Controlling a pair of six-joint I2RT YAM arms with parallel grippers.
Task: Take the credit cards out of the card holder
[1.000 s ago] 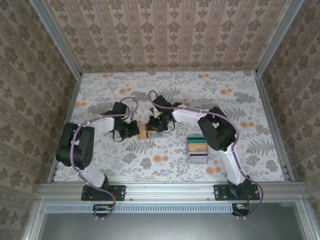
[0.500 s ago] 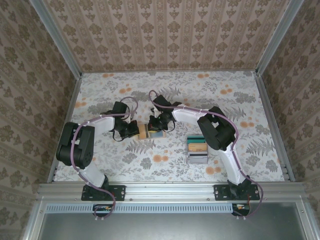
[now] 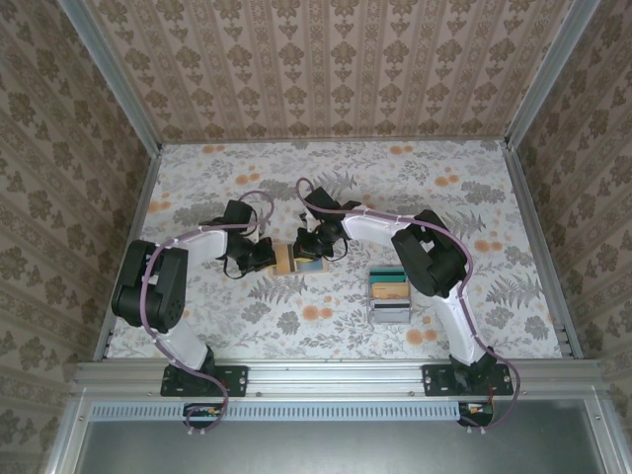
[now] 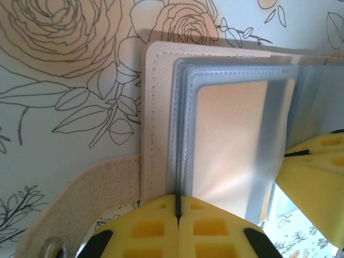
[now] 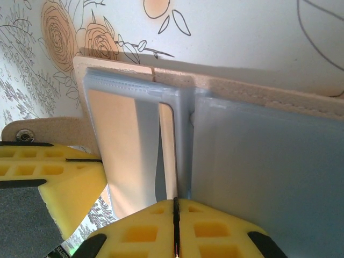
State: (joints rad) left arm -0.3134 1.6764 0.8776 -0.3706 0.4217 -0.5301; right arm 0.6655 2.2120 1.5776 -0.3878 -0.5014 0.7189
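L hand (image 4: 177, 207) & R hand (image 5: 174, 210) both closed tight, each pinching open card holder (image 4: 156, 118) lining, on desk (image 3: 415, 188).

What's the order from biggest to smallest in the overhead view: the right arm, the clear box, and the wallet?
1. right arm, clearly the largest
2. clear box
3. wallet, partly covered, so its lead under the box is less certain
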